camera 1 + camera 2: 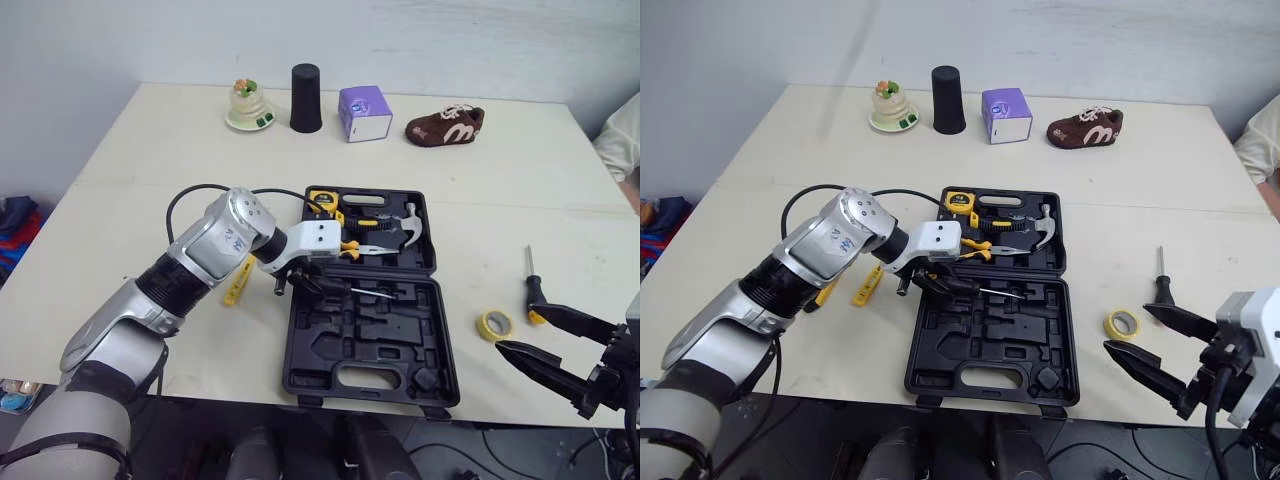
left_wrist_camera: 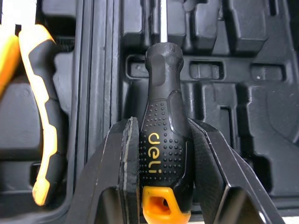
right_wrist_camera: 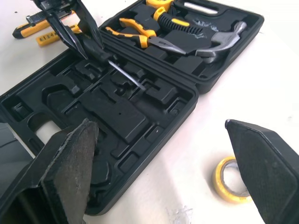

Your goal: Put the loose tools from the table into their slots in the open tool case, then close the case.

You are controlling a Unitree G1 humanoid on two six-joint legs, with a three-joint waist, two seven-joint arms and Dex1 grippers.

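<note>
My left hand (image 2: 162,122) is clenched on the black screwdriver (image 2: 163,84), both fingers pressed against the dotted grip, the orange butt end poking out between them. I've got it low over the open tool case (image 1: 340,345), above the near half, by its left edge close to the hinge. The shaft points out across the moulded slots. Whether the tip is touching the plastic, I can't tell.

The far half of the case is already busy: yellow tape measure (image 1: 322,199) in the back left corner, yellow-handled pliers (image 1: 365,248) lying along the hinge side, hammer (image 1: 405,228) to their right.

My right hand (image 1: 522,330) is released, fingers spread wide with nothing between them, hanging over the bench (image 1: 150,200) near its front edge, to the right of the case. Just beside it lies a yellow tape roll (image 1: 495,323), flat on the bench, and behind that a second screwdriver (image 1: 533,280), shaft pointing away from me. To the left of the case, a small yellow tool (image 1: 238,282) lies loose under my left forearm.
</note>
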